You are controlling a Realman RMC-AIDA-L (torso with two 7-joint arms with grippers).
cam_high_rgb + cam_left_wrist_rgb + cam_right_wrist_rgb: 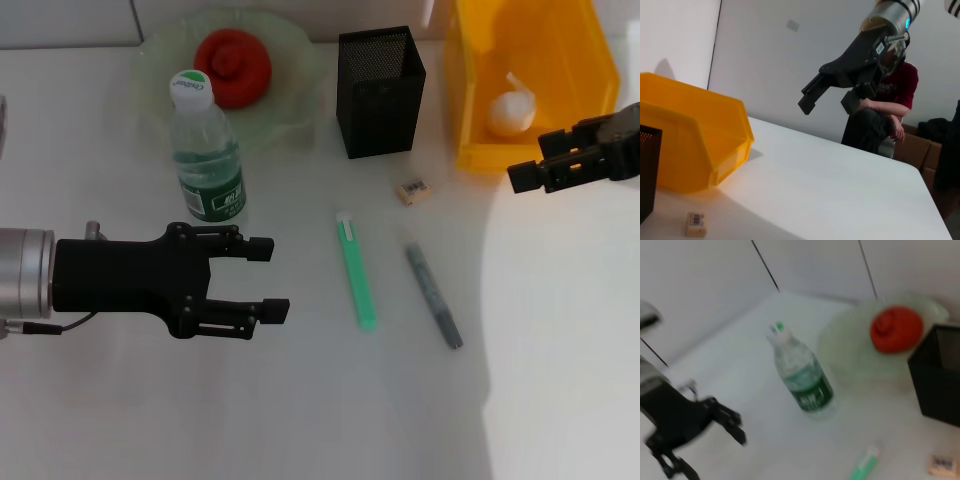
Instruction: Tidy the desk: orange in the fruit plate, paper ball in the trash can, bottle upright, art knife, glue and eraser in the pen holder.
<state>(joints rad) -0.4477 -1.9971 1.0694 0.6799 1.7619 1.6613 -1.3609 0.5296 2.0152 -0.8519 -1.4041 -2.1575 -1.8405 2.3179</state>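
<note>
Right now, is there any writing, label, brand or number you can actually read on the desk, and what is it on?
None can be read as words.
Bottle cap: green printing, too small to read.
Bottle's dark green label: white printing, too blurred to read.
Eraser: dark marks on its face, barcode-like in the left wrist view, illegible.
Green art knife and grey glue stick: no text visible.

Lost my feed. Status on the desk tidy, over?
Left gripper open, empty, near upright clear bottle. Right gripper by yellow bin. Tan eraser still out.
</note>
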